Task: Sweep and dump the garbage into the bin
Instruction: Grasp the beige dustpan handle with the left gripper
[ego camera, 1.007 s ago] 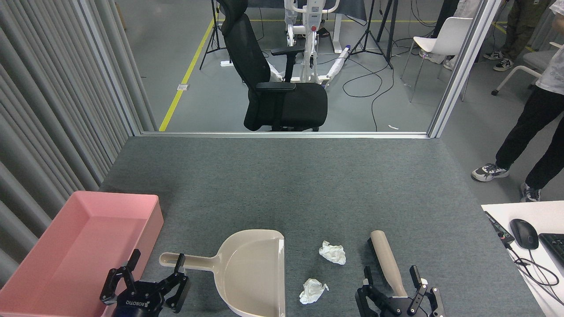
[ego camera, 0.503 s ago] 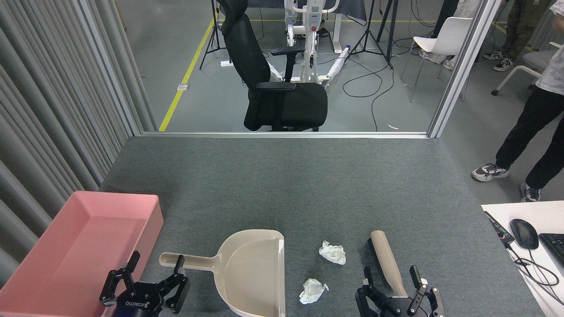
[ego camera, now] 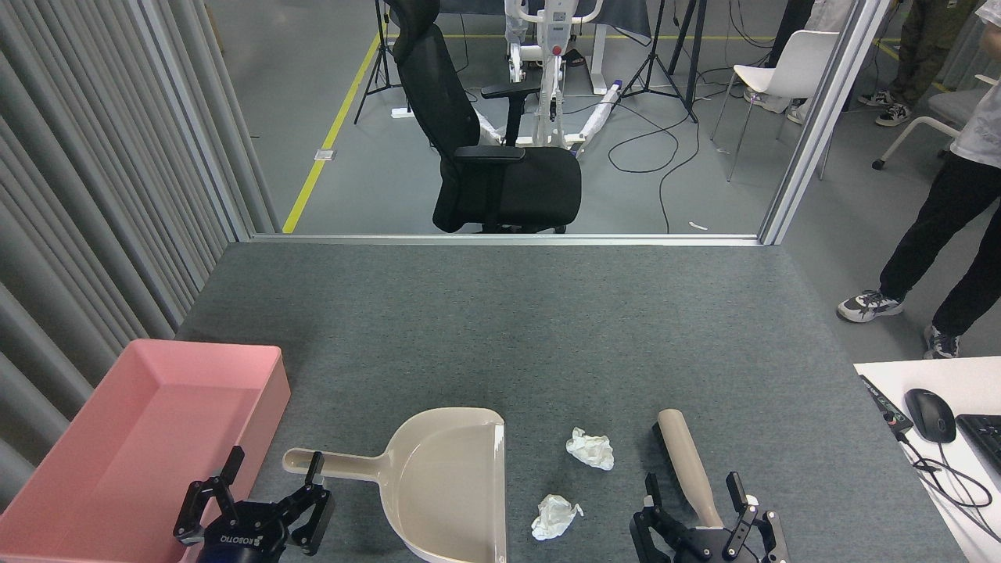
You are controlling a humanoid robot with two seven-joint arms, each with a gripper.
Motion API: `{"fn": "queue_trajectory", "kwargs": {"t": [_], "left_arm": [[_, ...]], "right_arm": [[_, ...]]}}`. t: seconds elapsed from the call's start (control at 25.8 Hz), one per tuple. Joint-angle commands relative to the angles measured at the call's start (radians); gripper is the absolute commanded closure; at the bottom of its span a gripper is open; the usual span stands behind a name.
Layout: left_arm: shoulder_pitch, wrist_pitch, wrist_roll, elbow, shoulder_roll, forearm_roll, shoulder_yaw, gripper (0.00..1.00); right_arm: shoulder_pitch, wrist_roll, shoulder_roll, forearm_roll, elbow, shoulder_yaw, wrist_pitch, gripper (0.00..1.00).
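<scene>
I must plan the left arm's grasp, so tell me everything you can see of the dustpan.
The dustpan is beige, smooth plastic by its look, with a wide shallow scoop and a long thin handle. It lies flat on the grey carpet, empty, its straight open edge facing right towards the two tissue wads, touching neither. The handle points left towards the bin. The open left gripper hovers above the handle without visibly closing on it.

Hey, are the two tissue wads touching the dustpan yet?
Apart. The head view shows bare grey carpet between the dustpan and both tissue wads: the far wad and the near wad each lie clear of its open right edge.
</scene>
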Motion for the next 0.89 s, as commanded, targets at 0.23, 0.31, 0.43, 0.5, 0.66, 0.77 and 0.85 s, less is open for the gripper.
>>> {"fn": "queue_trajectory", "kwargs": {"t": [0.23,0.31,0.43,0.5,0.66,0.77,0.85], "left_arm": [[0.000,0.013,-0.013,-0.002,0.000,0.058,0.001,0.00],[-0.002,0.010,-0.015,-0.002,0.001,0.176,0.001,0.00],[-0.002,-0.001,-0.012,-0.002,0.000,0.352,0.001,0.00],[-0.002,-0.007,-0.002,-0.002,0.000,0.431,0.001,0.00],[-0.002,-0.004,-0.013,0.000,0.000,0.671,0.000,0.00],[0.002,0.000,-0.050,0.000,0.001,0.853,-0.008,0.00],[0.006,0.002,-0.099,0.000,0.003,0.928,-0.013,0.00]], "right_arm": [[0.000,-0.001,0.000,0.001,0.000,0.000,0.000,0.00],[0.000,0.000,0.000,0.000,0.000,0.000,0.000,0.00],[0.000,-0.001,0.000,0.001,0.000,0.000,0.000,0.00],[0.000,-0.001,0.000,0.000,0.000,-0.002,0.002,0.00],[0.000,-0.001,0.000,0.001,0.000,-0.003,0.002,0.00],[0.000,-0.001,0.000,0.001,0.000,-0.002,0.002,0.00],[0.000,-0.001,0.000,0.001,0.000,-0.003,0.000,0.00]]}}
